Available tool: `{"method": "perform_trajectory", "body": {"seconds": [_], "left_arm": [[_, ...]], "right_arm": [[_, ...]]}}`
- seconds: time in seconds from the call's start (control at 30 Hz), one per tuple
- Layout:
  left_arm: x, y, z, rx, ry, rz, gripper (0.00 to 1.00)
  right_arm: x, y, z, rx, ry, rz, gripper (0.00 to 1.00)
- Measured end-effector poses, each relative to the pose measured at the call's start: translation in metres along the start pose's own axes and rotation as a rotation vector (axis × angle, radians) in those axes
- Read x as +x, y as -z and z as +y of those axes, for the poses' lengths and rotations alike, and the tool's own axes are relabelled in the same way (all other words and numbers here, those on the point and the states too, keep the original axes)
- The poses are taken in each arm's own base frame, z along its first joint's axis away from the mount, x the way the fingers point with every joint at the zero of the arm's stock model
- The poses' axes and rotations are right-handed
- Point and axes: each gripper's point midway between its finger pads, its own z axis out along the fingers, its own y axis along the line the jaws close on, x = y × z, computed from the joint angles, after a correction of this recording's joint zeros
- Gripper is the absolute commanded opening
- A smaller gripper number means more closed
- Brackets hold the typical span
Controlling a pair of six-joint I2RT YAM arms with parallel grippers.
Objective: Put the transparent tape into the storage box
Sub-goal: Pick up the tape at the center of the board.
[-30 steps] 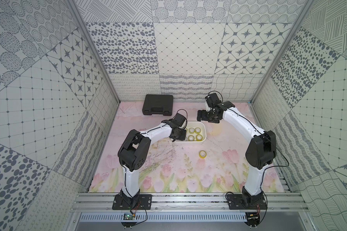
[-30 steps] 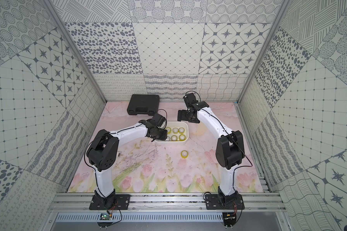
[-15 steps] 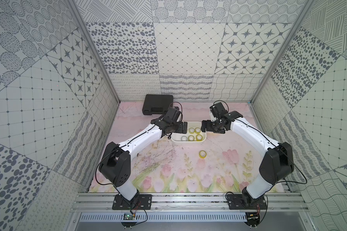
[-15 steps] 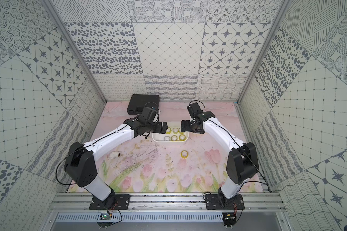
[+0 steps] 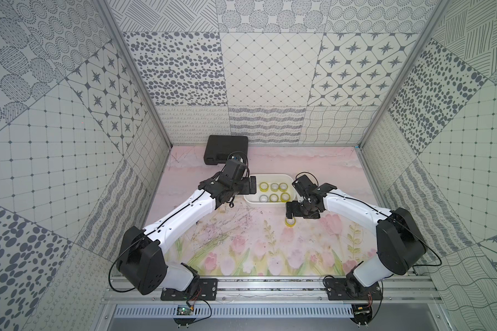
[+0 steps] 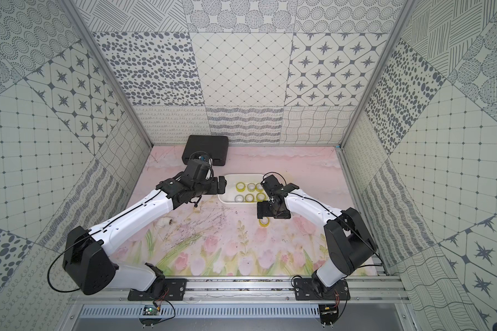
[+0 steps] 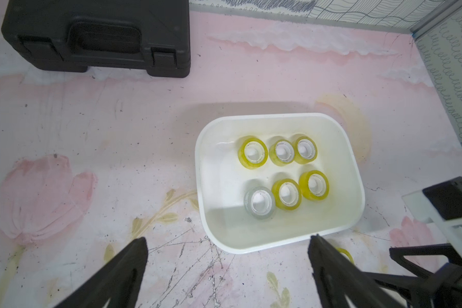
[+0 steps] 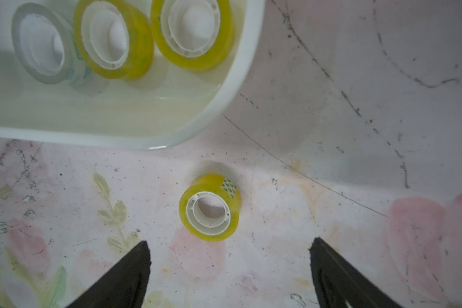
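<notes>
The storage box [image 5: 270, 176] [image 6: 241, 175] is a white tub in the middle of the flowered mat. Several rolls of transparent tape lie flat in it, most yellowish [image 7: 252, 152] [image 5: 285, 196] and one greyish-clear [image 7: 259, 202] [image 8: 42, 44]. Another yellowish roll [image 8: 210, 208] [image 5: 289, 223] [image 6: 264, 221] lies flat on the mat, just off the box's near right corner. My right gripper [image 8: 230, 242] [image 5: 290, 215] hovers above that roll, open and empty. My left gripper [image 7: 228, 240] [image 5: 251, 186] stands open and empty at the box's left side.
A shut black hard-shell case [image 5: 225, 149] [image 6: 205, 149] [image 7: 96, 37] sits at the back left, against the wall. A small white scrap [image 6: 165, 220] lies on the mat under my left arm. Patterned walls close in three sides.
My left gripper has opened and drawn back leftwards off the box. My right arm has swung from behind the box to its front right corner, above the loose roll.
</notes>
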Motion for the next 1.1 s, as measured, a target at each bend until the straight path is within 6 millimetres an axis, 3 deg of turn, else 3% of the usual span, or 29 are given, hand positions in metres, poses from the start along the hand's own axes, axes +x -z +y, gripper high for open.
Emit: {"method": "perform_trajectory", "body": {"seconds": [0.1,0.33,0.67,1.0,1.1], "left_arm": [[0.006,0.001,0.006,-0.017,0.009,0.009,0.99],[0.012,0.002,0.013,-0.034,0.024,0.020,0.99],[0.016,0.002,0.027,-0.056,0.052,0.025,0.99],[0.019,0.002,0.032,-0.063,0.060,0.031,0.99],[0.020,0.002,0.033,-0.064,0.065,0.033,0.99]], "right_arm": [[-0.002,-0.005,0.000,0.000,-0.014,-0.024,0.78],[-0.003,-0.014,0.000,0.001,-0.025,-0.055,0.74],[0.018,-0.033,0.001,0.015,-0.021,-0.021,0.63],[0.013,-0.037,0.002,0.020,-0.032,-0.044,0.54],[0.015,-0.038,0.000,0.024,-0.037,-0.042,0.42]]}}
